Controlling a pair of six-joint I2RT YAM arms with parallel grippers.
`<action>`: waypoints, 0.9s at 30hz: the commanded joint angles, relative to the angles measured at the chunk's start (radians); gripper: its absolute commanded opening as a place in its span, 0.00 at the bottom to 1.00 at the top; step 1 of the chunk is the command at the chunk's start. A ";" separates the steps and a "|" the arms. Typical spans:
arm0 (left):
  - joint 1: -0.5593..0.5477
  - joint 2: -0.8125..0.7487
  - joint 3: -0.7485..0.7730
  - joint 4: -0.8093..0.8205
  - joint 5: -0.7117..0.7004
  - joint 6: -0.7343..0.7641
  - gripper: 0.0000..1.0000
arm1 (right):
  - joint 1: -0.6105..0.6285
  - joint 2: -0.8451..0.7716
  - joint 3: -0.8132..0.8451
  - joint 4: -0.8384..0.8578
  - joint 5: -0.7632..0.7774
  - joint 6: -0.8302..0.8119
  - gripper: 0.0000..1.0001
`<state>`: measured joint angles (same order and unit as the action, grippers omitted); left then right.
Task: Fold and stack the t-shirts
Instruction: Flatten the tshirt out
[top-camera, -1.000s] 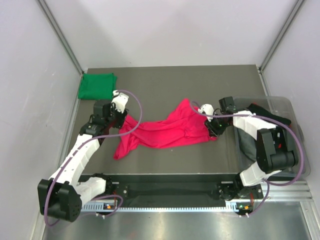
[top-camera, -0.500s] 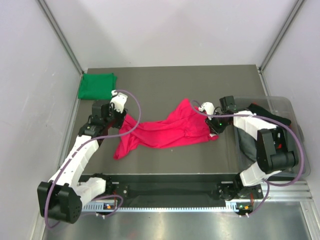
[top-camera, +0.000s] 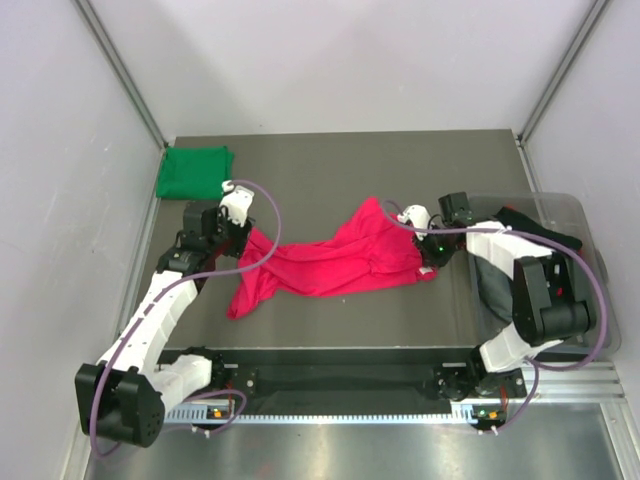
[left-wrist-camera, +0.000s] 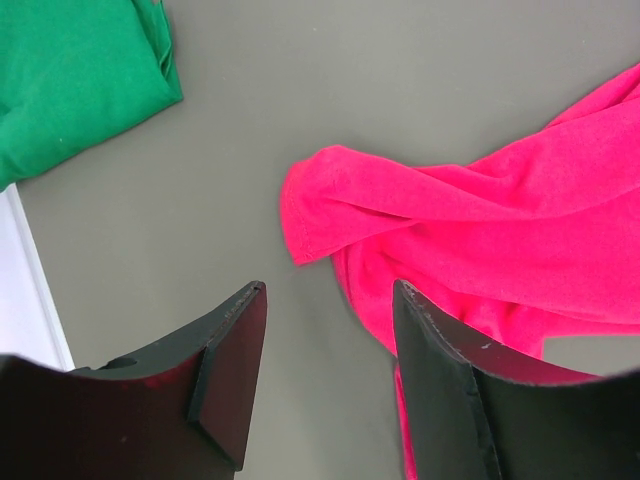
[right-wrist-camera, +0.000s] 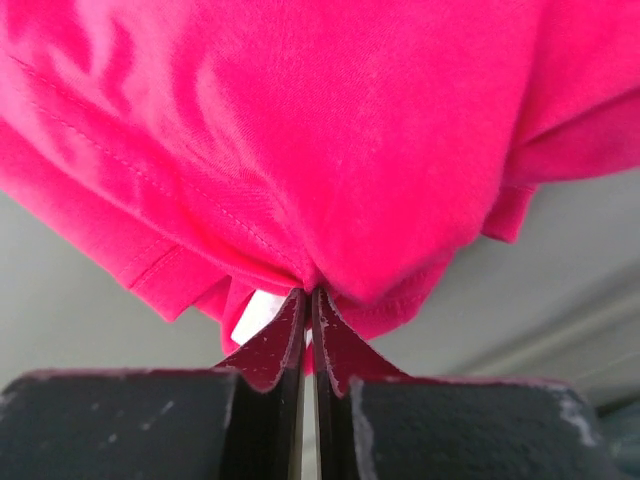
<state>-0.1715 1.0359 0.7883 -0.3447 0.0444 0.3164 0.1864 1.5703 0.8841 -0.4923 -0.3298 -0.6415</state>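
Pink shirt (right-wrist-camera: 300, 150) is soft, floppy. Right fingers (right-wrist-camera: 306, 298) pinch its edge; wide left fingers (left-wrist-camera: 329, 288) could grab the corner ahead.

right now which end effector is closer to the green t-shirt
Left. The left end effector hangs open just near-side of the green t-shirt; the right end effector is across the table, shut on the pink t-shirt.
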 joint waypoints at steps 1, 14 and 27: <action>0.006 -0.020 -0.003 0.038 -0.033 0.012 0.59 | -0.016 -0.160 0.041 -0.025 -0.023 0.038 0.00; 0.024 0.165 0.029 0.050 -0.179 0.024 0.63 | -0.016 -0.463 0.173 -0.097 -0.048 0.114 0.00; 0.090 0.466 0.141 0.015 -0.106 0.000 0.52 | -0.015 -0.449 0.173 -0.057 -0.045 0.157 0.00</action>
<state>-0.0948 1.4597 0.8692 -0.3470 -0.0914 0.3283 0.1864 1.1141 1.0210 -0.5762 -0.3668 -0.5049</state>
